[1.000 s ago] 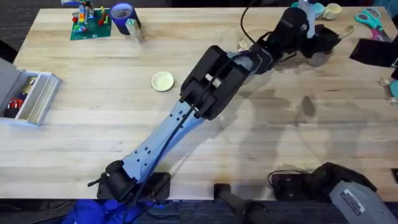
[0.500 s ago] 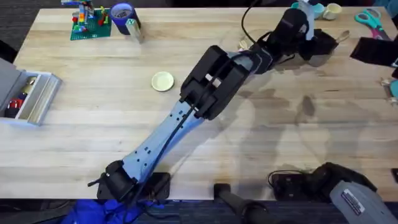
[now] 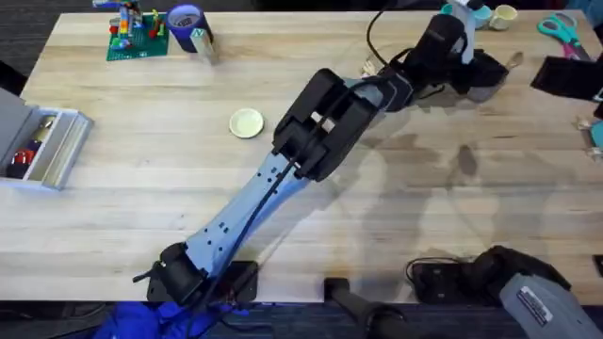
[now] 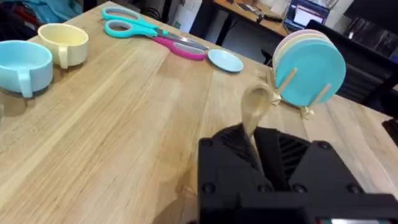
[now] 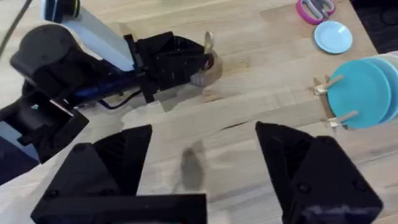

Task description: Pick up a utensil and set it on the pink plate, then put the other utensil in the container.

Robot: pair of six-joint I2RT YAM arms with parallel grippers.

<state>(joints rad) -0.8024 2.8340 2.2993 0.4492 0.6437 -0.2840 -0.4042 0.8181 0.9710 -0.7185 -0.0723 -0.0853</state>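
Wooden spoon is clamped between the left gripper's black fingers, handle pinched, oval bowl sticking up past the fingertips. Right wrist view confirms: spoon pokes out above the left gripper, and the tan-brown container sits right at those fingertips, partly hidden behind them. Can't tell whether the spoon handle is already inside the container or just over it. In the overhead view the left arm stretches across to the far right of the table, left gripper at the container, spoon tip just beyond the fingers.

Right gripper has its fingers spread wide with nothing between them, only bare table, well apart from the container.

Ahead of the left fingers: stand of pastel plates close by, small blue dish and teal-pink scissors farther off, teal cup and cream cup off to one side. Pale yellow-green dish sits mid-table, well away from both grippers.
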